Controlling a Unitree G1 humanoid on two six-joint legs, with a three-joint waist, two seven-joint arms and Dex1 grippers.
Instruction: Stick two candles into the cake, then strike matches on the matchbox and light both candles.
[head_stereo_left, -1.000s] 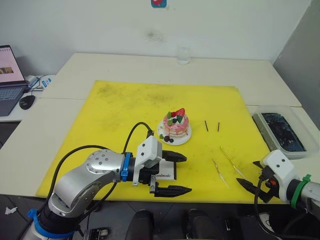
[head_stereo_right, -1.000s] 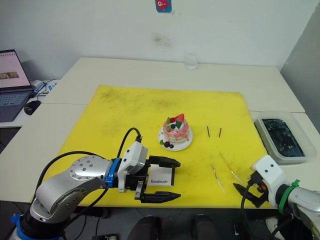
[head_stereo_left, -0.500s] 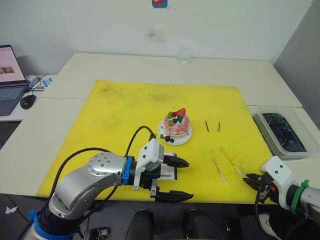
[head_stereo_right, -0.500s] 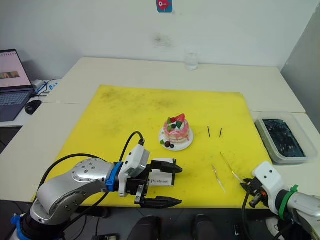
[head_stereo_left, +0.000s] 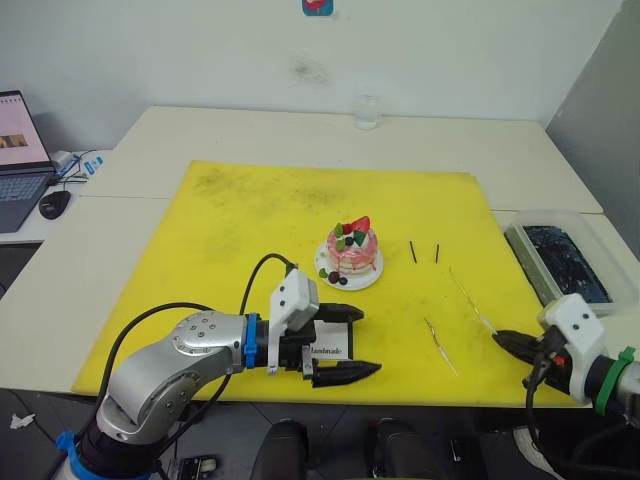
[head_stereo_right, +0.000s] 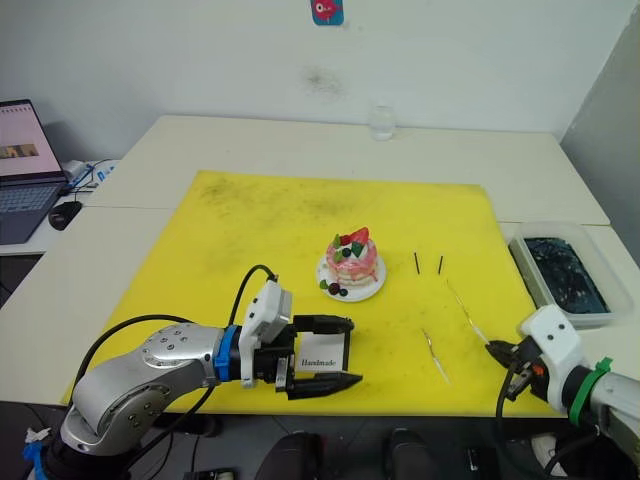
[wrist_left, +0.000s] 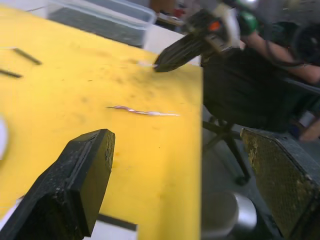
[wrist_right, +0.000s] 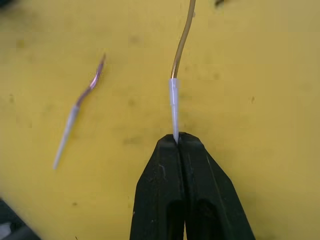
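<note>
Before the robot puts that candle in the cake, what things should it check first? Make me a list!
1. Right gripper shut on the candle: ok, it pinches the white tip.
2. Grip safe for carrying: cannot tell, just the very end is held.
3. Cake standing upright on its plate, nothing blocking it: ok.
4. Second candle ready on the yellow mat: ok, lying free.
5. Two matches waiting beside the cake: ok.
6. Matchbox ready: ok, left gripper open around it, not yet shut on it.
</note>
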